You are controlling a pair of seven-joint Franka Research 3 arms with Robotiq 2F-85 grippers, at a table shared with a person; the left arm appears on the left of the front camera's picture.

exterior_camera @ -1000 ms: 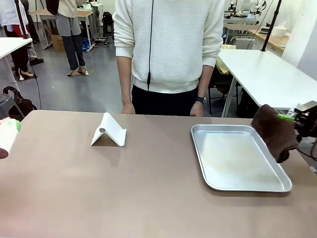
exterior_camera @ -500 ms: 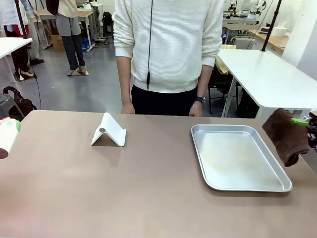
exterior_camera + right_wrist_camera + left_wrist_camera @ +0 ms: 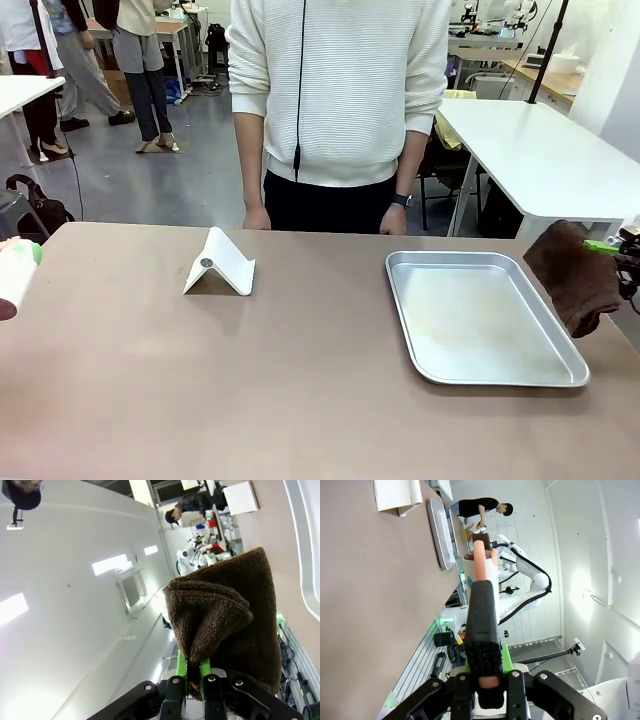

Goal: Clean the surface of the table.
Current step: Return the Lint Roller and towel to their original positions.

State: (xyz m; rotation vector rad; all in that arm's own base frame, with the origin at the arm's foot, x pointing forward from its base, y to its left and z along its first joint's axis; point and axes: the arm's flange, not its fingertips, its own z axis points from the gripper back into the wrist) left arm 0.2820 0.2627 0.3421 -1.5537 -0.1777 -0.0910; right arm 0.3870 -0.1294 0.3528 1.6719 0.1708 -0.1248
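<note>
The right pincer (image 3: 192, 673) is squeezing a brown towel (image 3: 575, 278), hanging at three o'clock from the silver tray (image 3: 470, 372) on the table (image 3: 200, 390). The left pincer (image 3: 485, 677) is clamping a black-handled stick (image 3: 482, 615).

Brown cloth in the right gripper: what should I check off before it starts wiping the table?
1. Grip: right gripper shut on brown cloth: ok.
2. Cloth touching the table: hangs in the air by the right edge: not ok.
3. Wiping path: metal tray and white stand sit on the top: not ok.
4. Person's hands at the far edge: ok.
5. Other arm: left gripper shut on a black-and-pink tool: ok.
6. Where the dirt is: cannot tell.
</note>
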